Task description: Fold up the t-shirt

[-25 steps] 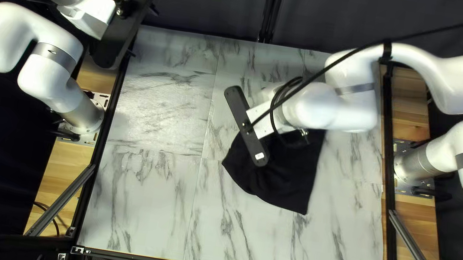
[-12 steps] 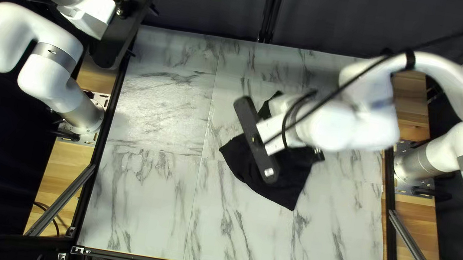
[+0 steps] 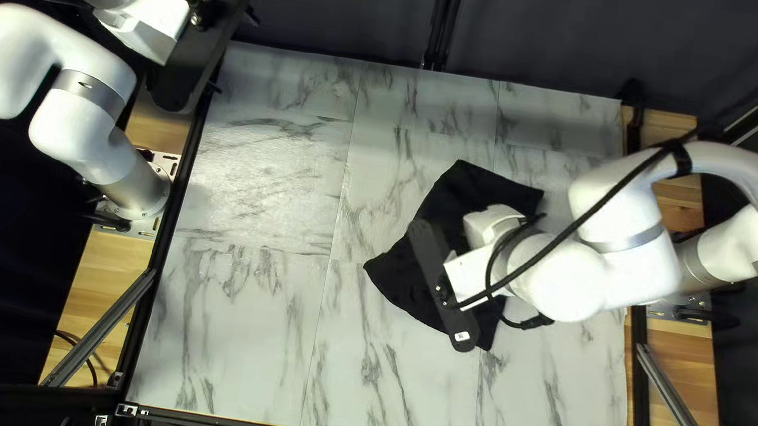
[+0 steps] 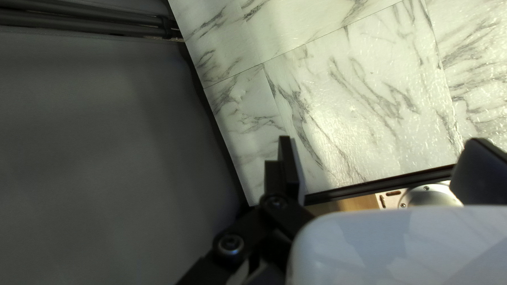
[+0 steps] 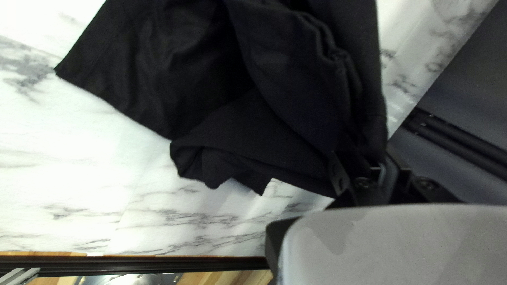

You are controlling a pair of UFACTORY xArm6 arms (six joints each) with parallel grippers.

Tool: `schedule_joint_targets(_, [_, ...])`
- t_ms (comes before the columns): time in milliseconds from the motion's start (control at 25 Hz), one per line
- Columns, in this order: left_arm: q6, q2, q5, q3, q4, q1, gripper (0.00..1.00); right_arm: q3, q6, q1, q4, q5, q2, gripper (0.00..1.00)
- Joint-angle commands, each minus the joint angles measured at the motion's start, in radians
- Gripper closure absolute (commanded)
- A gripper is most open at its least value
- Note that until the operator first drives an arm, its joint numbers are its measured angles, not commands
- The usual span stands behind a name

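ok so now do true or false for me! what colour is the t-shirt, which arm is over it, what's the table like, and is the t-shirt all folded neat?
1. The t-shirt is black. True.
2. The left arm is over the t-shirt. False: the right arm is.
3. The table is white with grey streaks. True.
4. The t-shirt is folded into a neat square. False: it is crumpled, with uneven edges.

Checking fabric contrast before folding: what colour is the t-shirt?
Plain black; the t-shirt shows best in the right wrist view.
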Motion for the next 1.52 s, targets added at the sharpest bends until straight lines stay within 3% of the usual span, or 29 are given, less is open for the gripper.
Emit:
schedule_joint_targets(40, [0.0,0.0,0.0,0.0,0.0,0.0,0.0,0.054,0.033,0.02,0.009,-0.058,0.011,1.0])
schedule_joint_targets(440, [0.0,0.0,0.0,0.0,0.0,0.0,0.0,0.236,0.133,0.089,0.04,-0.246,0.056,1.0])
schedule_joint_targets(680, [0.0,0.0,0.0,0.0,0.0,0.0,0.0,0.263,0.194,0.154,0.053,-0.343,0.139,1.0])
schedule_joint_targets(1080, [0.0,0.0,0.0,0.0,0.0,0.0,0.0,0.337,0.233,0.186,0.048,-0.538,0.224,1.0])
schedule_joint_targets(1240, [0.0,0.0,0.0,0.0,0.0,0.0,0.0,0.351,0.227,0.21,0.072,-0.529,0.194,1.0])
schedule_joint_targets(1520, [0.0,0.0,0.0,0.0,0.0,0.0,0.0,0.273,0.154,0.211,0.097,-0.348,0.108,1.0])
